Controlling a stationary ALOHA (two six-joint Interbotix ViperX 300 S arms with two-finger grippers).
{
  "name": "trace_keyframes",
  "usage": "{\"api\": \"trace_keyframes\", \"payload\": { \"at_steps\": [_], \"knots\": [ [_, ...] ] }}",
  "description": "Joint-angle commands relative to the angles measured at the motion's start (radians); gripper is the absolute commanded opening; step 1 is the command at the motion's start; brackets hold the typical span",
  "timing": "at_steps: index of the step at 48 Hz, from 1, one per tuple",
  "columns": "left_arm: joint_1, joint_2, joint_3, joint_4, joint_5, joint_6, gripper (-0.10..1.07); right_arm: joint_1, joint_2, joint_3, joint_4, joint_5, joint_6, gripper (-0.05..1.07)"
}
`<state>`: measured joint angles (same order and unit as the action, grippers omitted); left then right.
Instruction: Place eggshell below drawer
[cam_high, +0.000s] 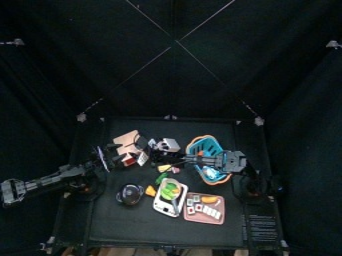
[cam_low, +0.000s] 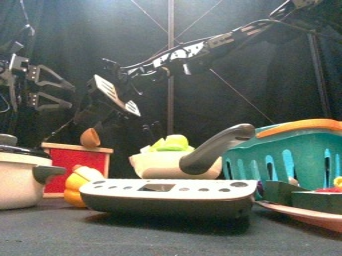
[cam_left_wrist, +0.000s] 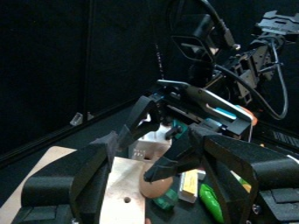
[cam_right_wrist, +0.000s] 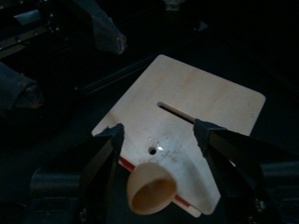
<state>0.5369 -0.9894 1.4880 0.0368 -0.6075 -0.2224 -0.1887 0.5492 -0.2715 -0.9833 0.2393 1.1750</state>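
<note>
The drawer (cam_high: 128, 142), a pink-red box with tan sides, stands at the table's back left; it also shows low at the left as the drawer (cam_low: 78, 166), with a tan egg-shaped piece (cam_low: 91, 137) on it. That piece is the eggshell, a hollow half-shell. My right gripper (cam_right_wrist: 170, 147) hangs open over the drawer's tan panel (cam_right_wrist: 193, 105), holding nothing; it shows up as the right gripper (cam_low: 120, 100) above the box. Beside the drawer, my left gripper (cam_left_wrist: 162, 179) stands open and empty, raised near the table's left edge (cam_high: 103, 158).
A teal basket (cam_high: 207, 155) with an orange rim sits right of the eggshell, under the right arm. A pink tray (cam_high: 205, 208) with mostly white pieces, a white and black appliance (cam_high: 167, 200) and a dark pot (cam_high: 128, 195) fill the front of the table.
</note>
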Motion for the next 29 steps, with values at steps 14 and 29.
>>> {"api": "trace_keyframes", "payload": {
  "at_steps": [14, 29],
  "knots": [
    [0.002, 0.005, -0.014, 0.002, -0.005, 0.002, 0.98, 0.029, -0.115, 0.049, 0.005, 0.051, 0.000, 0.96],
    [0.002, 0.005, -0.012, 0.002, 0.002, 0.002, 0.98, 0.095, -0.187, 0.153, 0.006, 0.132, 0.011, 0.96]
  ]
}}
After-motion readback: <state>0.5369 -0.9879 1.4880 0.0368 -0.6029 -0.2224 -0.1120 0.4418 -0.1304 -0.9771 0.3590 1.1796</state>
